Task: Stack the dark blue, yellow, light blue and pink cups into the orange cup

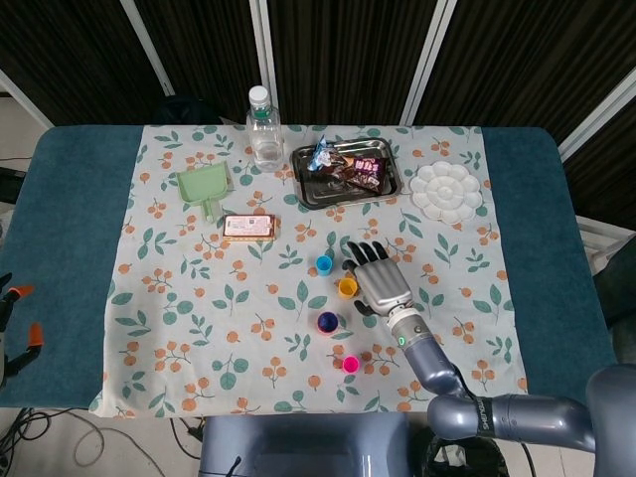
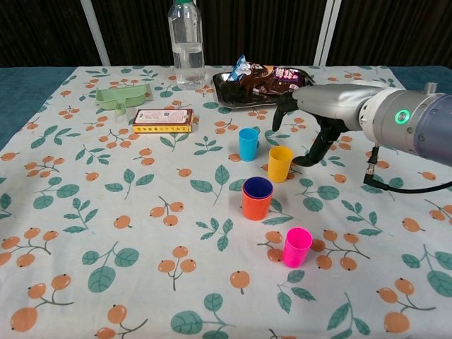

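Note:
The orange cup (image 2: 256, 202) stands mid-table with the dark blue cup (image 2: 257, 187) nested inside it; from the head view they show as one cup (image 1: 327, 322). The yellow cup (image 2: 280, 163) (image 1: 347, 287) stands just behind and to the right. The light blue cup (image 2: 248, 143) (image 1: 324, 263) is further back, and the pink cup (image 2: 296, 246) (image 1: 350, 364) stands nearest the front. My right hand (image 2: 316, 113) (image 1: 378, 279) hovers just right of the yellow cup, fingers spread, holding nothing. My left hand is at the far left edge of the head view.
At the back stand a water bottle (image 2: 186, 44), a metal tray (image 2: 224, 83) of snack packets, a white palette (image 2: 367, 90), a green scoop (image 2: 123, 96) and a flat orange box (image 2: 163, 120). The floral cloth (image 2: 106, 233) covers the table.

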`<state>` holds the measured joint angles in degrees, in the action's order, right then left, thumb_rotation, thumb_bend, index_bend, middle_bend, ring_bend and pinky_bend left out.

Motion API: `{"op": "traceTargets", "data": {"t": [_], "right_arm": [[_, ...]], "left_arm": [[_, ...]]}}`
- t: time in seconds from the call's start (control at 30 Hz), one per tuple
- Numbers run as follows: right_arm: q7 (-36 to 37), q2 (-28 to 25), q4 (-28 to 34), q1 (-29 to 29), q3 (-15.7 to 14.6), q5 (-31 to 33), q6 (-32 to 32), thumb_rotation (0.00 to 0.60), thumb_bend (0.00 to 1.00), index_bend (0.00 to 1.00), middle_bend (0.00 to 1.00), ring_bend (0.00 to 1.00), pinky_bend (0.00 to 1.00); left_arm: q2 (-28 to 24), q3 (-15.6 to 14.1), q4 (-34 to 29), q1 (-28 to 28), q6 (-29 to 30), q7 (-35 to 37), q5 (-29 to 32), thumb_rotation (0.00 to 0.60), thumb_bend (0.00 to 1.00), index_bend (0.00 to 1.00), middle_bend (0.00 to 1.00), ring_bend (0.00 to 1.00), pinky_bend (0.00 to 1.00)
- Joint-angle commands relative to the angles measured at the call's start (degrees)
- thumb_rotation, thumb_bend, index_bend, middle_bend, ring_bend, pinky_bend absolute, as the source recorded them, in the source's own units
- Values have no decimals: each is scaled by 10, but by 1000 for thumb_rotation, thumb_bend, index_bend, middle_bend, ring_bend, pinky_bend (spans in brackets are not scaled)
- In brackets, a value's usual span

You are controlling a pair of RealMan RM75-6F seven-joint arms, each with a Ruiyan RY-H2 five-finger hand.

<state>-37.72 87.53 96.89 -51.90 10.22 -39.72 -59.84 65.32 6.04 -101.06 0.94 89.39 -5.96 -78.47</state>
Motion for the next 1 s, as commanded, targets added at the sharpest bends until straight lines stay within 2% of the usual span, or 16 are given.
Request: {"op": "traceTargets", "data": {"t": [0.03, 0.67, 1.0], "right_arm": [[-1, 9, -12, -6, 4, 7, 5, 600, 386, 284, 0, 5, 61], [-5, 45, -58, -19, 4, 18, 9, 600, 387, 367, 0, 13, 74], [-5, 58, -78, -18, 2, 15, 4, 600, 386, 372, 0, 15, 77]], "left_arm": [[0, 0, 1, 0, -1, 0, 0, 600, 468, 248, 61, 0, 39], [-1, 2, 2, 1, -3, 3, 6, 600, 467, 249, 61, 0, 39], [-1, 2, 2, 1, -4, 3, 7, 600, 467, 249, 61, 0, 39]]}}
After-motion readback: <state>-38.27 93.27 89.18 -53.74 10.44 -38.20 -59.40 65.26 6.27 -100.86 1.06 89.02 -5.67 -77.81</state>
